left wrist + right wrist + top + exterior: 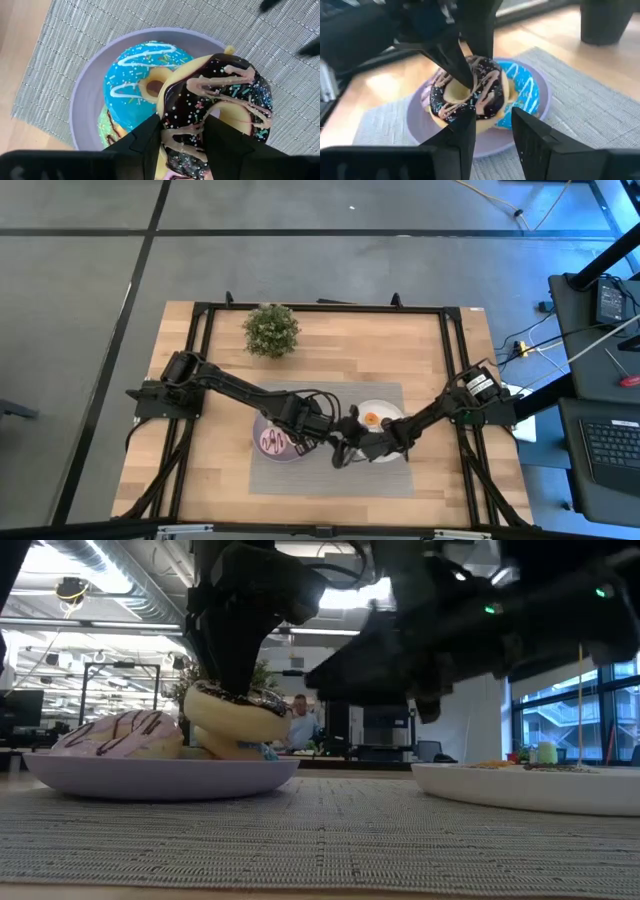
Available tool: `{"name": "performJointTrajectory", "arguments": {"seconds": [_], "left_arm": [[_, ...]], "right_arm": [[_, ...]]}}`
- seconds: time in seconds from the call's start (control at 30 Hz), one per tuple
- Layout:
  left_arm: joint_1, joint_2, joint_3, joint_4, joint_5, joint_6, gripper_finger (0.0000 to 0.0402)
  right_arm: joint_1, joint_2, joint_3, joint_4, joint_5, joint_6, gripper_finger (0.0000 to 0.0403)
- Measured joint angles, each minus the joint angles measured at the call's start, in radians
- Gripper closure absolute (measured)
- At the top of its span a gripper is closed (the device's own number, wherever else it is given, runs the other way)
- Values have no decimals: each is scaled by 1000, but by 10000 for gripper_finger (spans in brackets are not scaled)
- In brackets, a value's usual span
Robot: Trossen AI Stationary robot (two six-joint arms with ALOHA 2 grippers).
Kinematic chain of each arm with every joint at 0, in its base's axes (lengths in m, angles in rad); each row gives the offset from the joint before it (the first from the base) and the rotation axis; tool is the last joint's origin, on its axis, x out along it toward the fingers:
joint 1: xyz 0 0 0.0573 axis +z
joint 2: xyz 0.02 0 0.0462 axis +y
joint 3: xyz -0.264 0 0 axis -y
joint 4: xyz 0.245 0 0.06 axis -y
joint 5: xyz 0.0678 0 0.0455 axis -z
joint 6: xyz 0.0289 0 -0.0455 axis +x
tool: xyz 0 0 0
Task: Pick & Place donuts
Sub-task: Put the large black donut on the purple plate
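A dark chocolate donut with pink drizzle (215,95) hangs tilted over the lilac plate (82,100), with my left gripper (185,142) shut on it from above. Under and beside it on the plate lie a blue donut (135,80), a green one (107,127) and a pink one with dark stripes (120,735). My right gripper (490,130) stands open and nearly level just off the plate's right rim (520,140), pointing at the dark donut with nothing between its fingers. A small, flat orange piece (372,419) lies on the white plate (395,408). My left gripper pinches the dark donut's ring (182,132) on one side, one finger down through the hole (457,75) and the other outside the rim. The fingers point straight down. The donut sits tilted in the hold, leaning over the blue donut; whether it still touches the donuts below, I cannot tell.
Both plates stand on a grey woven mat (300,480) in the middle of the wooden table. A green potted plant (271,330) stands at the far side. The two arms nearly meet between the plates.
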Motion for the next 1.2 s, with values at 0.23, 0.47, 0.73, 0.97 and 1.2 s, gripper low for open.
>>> {"name": "performJointTrajectory", "arguments": {"seconds": [0.23, 0.47, 0.73, 0.97, 1.2], "left_arm": [[1, -1, 0, 5, -6, -8, 271], [2, -1, 0, 13, -11, -19, 268], [2, -1, -1, 14, -11, -27, 271], [2, -27, -2, 45, -23, -27, 268], [6, -43, -2, 22, 1, -27, 272]], "right_arm": [[-20, 4, -57, 194, -131, -225, 276], [-63, 103, 19, 258, -155, -229, 276], [-61, 160, 65, 275, -184, -228, 276], [-86, 161, 65, 201, -245, -203, 276], [-87, 163, 65, 190, -232, -203, 276]]}}
